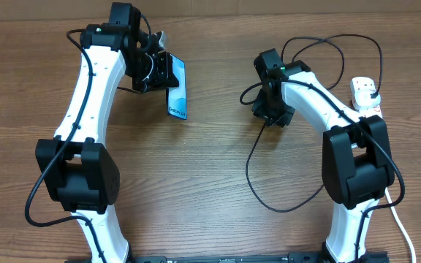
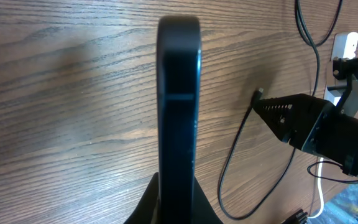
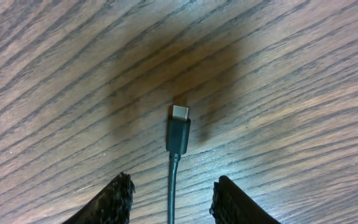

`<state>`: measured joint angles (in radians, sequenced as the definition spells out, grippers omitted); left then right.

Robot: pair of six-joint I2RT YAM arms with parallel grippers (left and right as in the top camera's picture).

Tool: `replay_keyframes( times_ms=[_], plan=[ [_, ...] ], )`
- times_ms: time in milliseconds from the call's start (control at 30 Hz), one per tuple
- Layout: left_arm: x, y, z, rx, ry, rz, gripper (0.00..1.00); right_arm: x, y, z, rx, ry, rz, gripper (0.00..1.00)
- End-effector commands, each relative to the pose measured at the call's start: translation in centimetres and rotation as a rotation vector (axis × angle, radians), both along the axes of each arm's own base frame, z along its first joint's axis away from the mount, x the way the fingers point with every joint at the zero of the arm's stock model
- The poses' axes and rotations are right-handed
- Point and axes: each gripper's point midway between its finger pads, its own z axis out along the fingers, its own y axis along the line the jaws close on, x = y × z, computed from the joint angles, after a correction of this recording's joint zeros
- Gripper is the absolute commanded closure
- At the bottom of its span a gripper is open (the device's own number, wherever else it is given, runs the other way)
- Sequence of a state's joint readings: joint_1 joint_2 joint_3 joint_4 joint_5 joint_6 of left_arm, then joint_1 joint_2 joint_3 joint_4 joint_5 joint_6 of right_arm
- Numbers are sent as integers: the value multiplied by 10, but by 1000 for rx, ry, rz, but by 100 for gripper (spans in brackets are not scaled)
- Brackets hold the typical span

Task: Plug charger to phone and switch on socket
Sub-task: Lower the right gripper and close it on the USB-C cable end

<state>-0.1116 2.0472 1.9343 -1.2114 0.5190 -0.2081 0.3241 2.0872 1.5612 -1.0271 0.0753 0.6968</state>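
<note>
My left gripper (image 1: 161, 75) is shut on the phone (image 1: 177, 90), holding it off the table at the back left with its blue screen showing. In the left wrist view the phone (image 2: 179, 93) stands edge-on between the jaws. My right gripper (image 3: 173, 196) is open and low over the table, and the charger's thin black cable (image 3: 173, 186) runs between its fingers (image 3: 114, 200) with a gap on each side. The connector tip (image 3: 179, 127) lies on the wood just ahead. The white socket (image 1: 366, 95) lies at the far right.
The charger's black cable (image 1: 253, 175) loops across the middle of the table and behind the right arm. A thick white cord (image 1: 402, 223) trails from the socket toward the front right. The right gripper (image 2: 284, 115) shows in the left wrist view, right of the phone.
</note>
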Motion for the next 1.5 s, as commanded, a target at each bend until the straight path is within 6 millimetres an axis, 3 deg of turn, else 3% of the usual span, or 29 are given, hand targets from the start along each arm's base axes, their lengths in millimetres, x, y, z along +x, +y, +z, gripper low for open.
replay_keyframes(
  times_ms=[0, 833, 967, 1467],
  plan=[
    [-2, -7, 11, -34, -9, -7, 96, 0, -1, -3, -13, -1, -8, 58],
    [-3, -7, 11, -33, -5, -6, 96, -6, -2, -33, -32, 65, -10, 64],
    [-3, -7, 11, -33, -4, -6, 96, -5, -2, -33, -30, 60, -12, 72],
    [-3, -7, 11, -33, -4, -6, 96, -2, -2, -33, -27, 50, -14, 82]
  ],
)
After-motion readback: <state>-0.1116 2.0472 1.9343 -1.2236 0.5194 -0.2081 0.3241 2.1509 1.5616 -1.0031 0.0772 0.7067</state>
